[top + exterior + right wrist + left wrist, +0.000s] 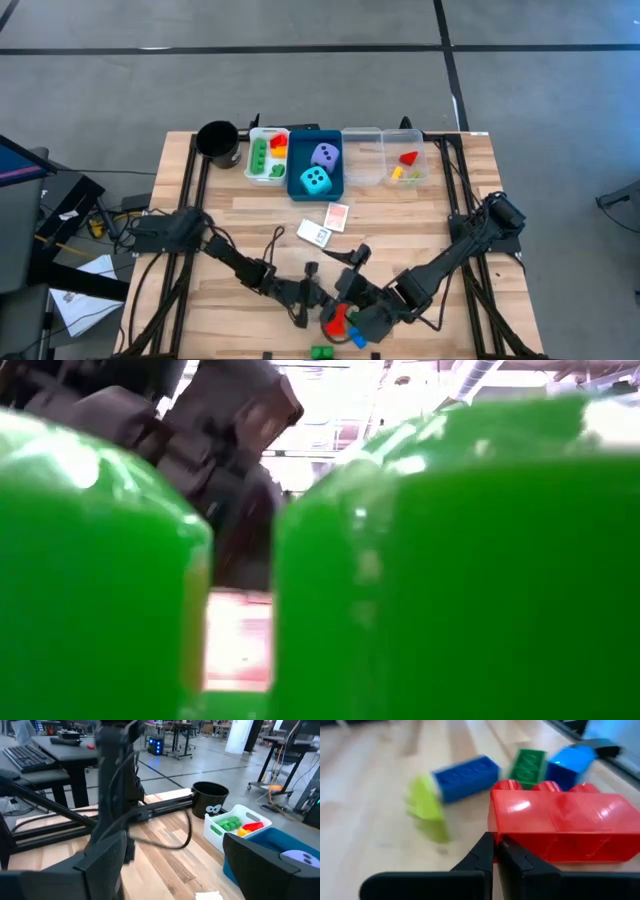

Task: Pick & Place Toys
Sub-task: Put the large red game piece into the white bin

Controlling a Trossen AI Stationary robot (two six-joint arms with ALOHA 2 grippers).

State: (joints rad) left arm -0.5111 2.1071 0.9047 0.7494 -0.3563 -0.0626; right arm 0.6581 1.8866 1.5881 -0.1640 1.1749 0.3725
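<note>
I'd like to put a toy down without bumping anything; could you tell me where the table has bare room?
Bare wood lies between the black cup and the left arm, and right of the card packs below the clear trays. It is crowded at the near edge, where both grippers meet over the red brick.

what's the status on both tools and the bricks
Left tool shut on red brick. Right tool open, raised. Blue brick, green brick close by.
</note>
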